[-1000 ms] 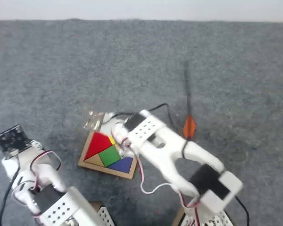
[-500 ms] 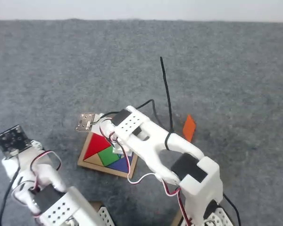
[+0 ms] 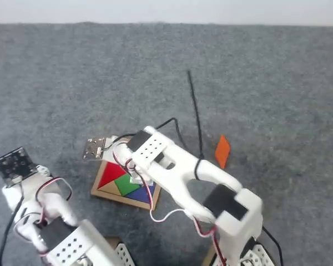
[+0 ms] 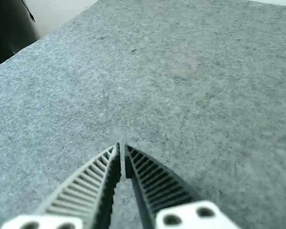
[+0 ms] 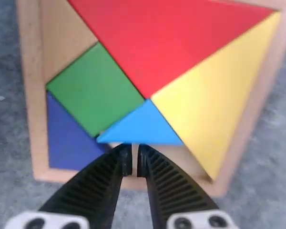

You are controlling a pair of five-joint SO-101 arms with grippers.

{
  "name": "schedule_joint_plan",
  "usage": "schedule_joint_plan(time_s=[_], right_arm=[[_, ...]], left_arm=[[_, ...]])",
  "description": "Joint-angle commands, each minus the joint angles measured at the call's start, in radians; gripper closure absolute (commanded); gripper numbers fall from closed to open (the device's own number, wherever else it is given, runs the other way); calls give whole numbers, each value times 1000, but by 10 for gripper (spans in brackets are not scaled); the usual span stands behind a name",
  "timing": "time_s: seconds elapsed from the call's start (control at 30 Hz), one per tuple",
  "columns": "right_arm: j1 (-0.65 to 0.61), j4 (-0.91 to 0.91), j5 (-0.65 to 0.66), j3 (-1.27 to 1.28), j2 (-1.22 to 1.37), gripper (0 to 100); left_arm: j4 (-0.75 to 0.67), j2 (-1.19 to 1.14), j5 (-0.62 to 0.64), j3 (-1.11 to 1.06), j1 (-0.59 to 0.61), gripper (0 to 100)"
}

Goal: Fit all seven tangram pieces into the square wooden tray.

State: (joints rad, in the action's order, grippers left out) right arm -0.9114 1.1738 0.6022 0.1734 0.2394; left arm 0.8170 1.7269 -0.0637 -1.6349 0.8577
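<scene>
Now | your right arm's fingers [image 5: 100, 181] were clenched, empty, over the tray [image 5: 28, 95] rim beside the light-blue triangle [image 5: 140, 126] | orange piece [image 3: 222, 149] lay well apart from tray | you needed them spread wide, gripping its edges squarely | left arm's fingers [image 4: 90, 186] clenched, empty

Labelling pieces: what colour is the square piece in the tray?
Green. The square piece shows best in the right wrist view.

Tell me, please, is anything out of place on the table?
Yes. The orange piece lies alone on the grey mat, well apart from the wooden tray, where a bare wooden corner is not yet filled.
</scene>
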Motion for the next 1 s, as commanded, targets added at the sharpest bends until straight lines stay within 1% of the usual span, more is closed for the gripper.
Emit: schedule_joint_plan(time_s=[0.0, 0.27, 0.37, 0.43, 0.47, 0.53, 0.6, 0.7, 0.77, 0.87, 0.97], right_arm=[[73, 93, 8, -23, -154, 955], [222, 251, -11, -17, -309, 954], [334, 263, -64, -3, -314, 954], [418, 217, -107, 44, -312, 953], [460, 170, -164, 77, -311, 953], [530, 61, -328, 153, -311, 935], [576, -25, -497, 213, -311, 880], [598, -93, -799, 245, -311, 808], [599, -110, -982, 249, -308, 800], [618, -110, -1160, 244, -263, 800], [647, -101, -1263, 224, -188, 800]], left_arm=[[-5, 14, -15, 8, -6, 984], [-3, 14, -15, 8, -6, 984], [-3, 14, -15, 8, -6, 984], [-3, 14, -15, 8, -6, 984], [-3, 14, -15, 8, -6, 984], [-3, 14, -15, 8, -6, 984], [-3, 14, -15, 8, -6, 984], [-3, 14, -15, 8, -6, 984], [-3, 14, -15, 8, -6, 984], [-3, 14, -15, 8, -6, 984], [-3, 14, -15, 8, -6, 984]])
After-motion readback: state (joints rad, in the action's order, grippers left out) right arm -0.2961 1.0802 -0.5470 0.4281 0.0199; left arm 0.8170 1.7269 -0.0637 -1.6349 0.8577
